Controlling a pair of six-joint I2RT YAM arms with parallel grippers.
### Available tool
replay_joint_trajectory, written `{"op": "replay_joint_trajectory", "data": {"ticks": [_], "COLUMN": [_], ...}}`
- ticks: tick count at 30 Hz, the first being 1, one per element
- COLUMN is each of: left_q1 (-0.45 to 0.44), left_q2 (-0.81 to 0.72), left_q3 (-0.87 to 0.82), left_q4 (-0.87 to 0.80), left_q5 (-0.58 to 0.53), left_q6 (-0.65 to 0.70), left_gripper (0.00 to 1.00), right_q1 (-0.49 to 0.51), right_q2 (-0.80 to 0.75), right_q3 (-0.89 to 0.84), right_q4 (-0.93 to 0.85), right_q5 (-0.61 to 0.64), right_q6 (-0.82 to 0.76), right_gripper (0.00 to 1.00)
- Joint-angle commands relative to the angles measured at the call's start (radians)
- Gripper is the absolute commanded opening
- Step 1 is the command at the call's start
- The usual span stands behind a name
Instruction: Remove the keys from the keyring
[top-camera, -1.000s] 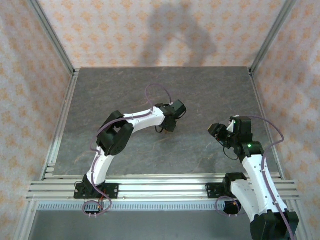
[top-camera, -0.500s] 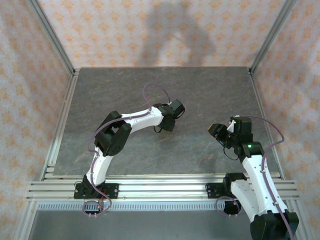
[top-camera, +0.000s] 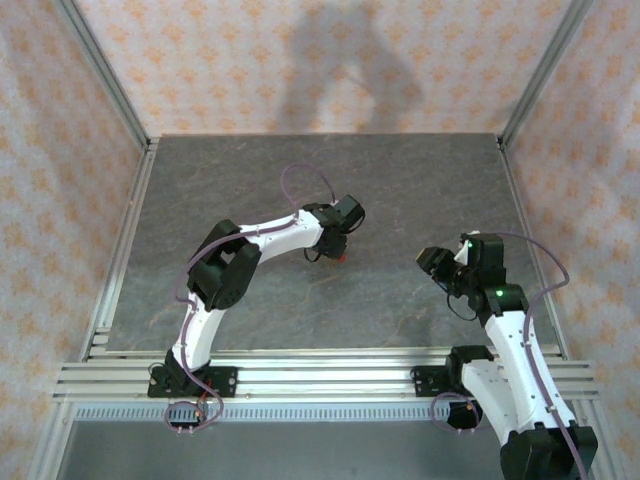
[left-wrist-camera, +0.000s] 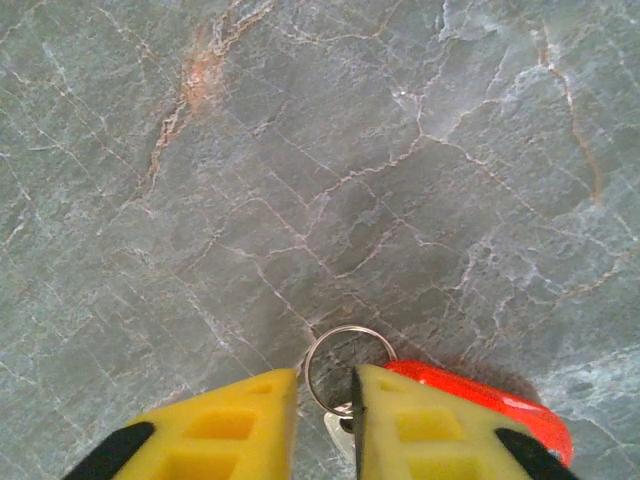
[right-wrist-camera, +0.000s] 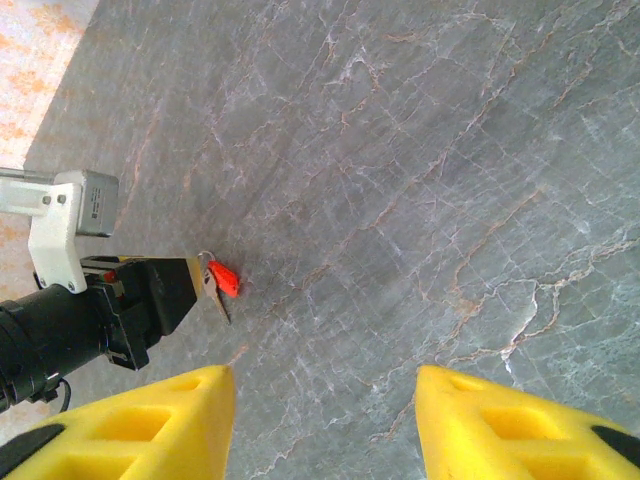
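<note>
Nearest the bases, the right gripper (right-wrist-camera: 322, 390) hangs above the grey table (right-wrist-camera: 420, 150), its jaws wide apart and holding nothing. Farther in, at mid-table, the left gripper (left-wrist-camera: 325, 375) points down, its yellow fingers (left-wrist-camera: 230, 430) almost together. The pale key (left-wrist-camera: 340, 432) sits in the narrow slit between them; I cannot tell whether it is pinched. The red keyring (left-wrist-camera: 480, 395) lies just beside one finger, its thin wire loop at the tips.
</note>
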Motion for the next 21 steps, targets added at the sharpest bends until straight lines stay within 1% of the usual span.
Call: {"op": "replay_joint_trajectory", "data": {"ticks": [1, 4, 7, 11, 21], "left_q1": [0.005, 0.009, 0.016, 0.024, 0.031], "left_q2": [-0.016, -0.021, -0.021, -0.020, 0.003], "left_q3": [0.016, 0.007, -0.006, -0.020, -0.017], "left_q4": [0.014, 0.019, 0.024, 0.035, 0.031], "left_q5": [0.009, 0.015, 0.022, 0.035, 0.039], "left_q6": [0.009, 0.005, -0.003, -0.014, -0.021], "left_gripper": [0.30, 0.30, 0.34, 0.33, 0.34], "right_q1": [0.001, 0.000, 0.001, 0.000, 0.000], "right_q2": [-0.012, -0.013, -0.012, -0.012, -0.012], "right_q3": [-0.007, -0.006, -0.005, -0.002, 0.009], "right_q4": [-0.007, -0.006, -0.005, -0.006, -0.012], "right_q5": [0.008, 0.009, 0.009, 0.008, 0.008], "right_q6": [0.008, 0.008, 0.009, 0.008, 0.007], "right_gripper": [0.51, 0.51, 0.51, 0.51, 0.51]}}
